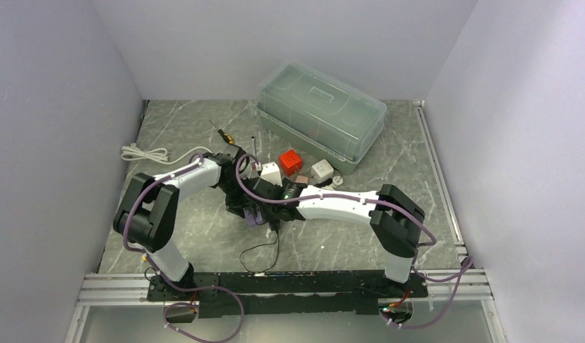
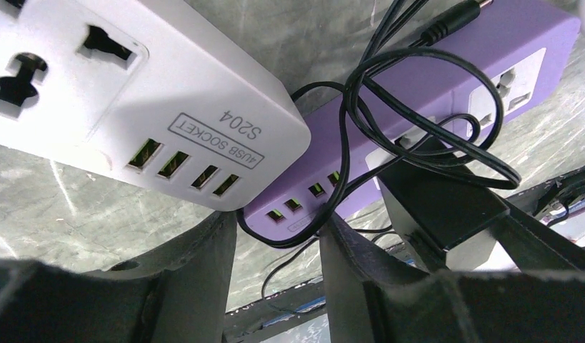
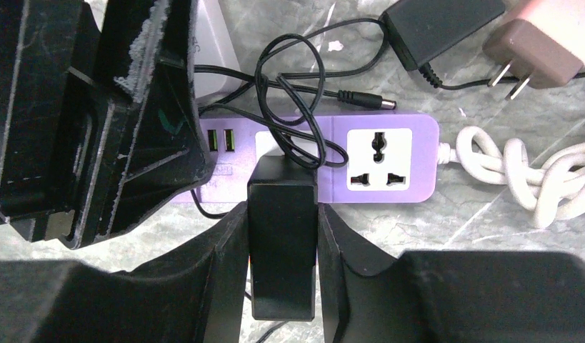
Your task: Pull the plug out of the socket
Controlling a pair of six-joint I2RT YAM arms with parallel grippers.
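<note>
The right gripper [image 3: 282, 212] is closed on the black plug [image 3: 282, 250], with one finger flat against each side of the plug body. The plug is at lower centre of the right wrist view, seated in a socket of the purple power strip [image 3: 378, 161] that runs across mid-frame. A thin black cord [image 3: 289, 78] loops over the strip just above the plug. The left gripper [image 2: 278, 227] straddles the USB end of the same strip, at upper left of the right wrist view. Whether its fingers clamp the strip cannot be determined. A white power strip [image 2: 132, 93] lies just beside that end. A coiled white cable [image 3: 532, 171] leaves the purple strip's other end at right.
</note>
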